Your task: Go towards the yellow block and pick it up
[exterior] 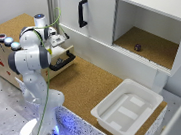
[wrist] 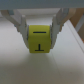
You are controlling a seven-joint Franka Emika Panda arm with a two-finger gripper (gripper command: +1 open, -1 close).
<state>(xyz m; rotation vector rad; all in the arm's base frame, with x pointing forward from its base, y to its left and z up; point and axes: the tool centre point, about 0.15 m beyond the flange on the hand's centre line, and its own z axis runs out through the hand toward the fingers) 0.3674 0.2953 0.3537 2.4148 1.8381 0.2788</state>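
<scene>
The yellow block (wrist: 40, 40) fills the middle of the wrist view, a small bright cube with a black mark on its face. My gripper (wrist: 40, 31) is shut on it, one white finger (wrist: 18, 22) pressed to each side. A pale surface lies beneath it; whether the block rests on it or hangs above it cannot be told. In the exterior view my gripper (exterior: 59, 40) is over the open drawer at the left, and the block is partly hidden there by the hand.
The open drawer has a black bar handle (exterior: 63, 61). A white cabinet door with a black handle (exterior: 82, 12) stands behind. A dark reddish ball (exterior: 137, 47) lies in the open shelf. A white tray (exterior: 127, 107) sits on the cork counter's front right.
</scene>
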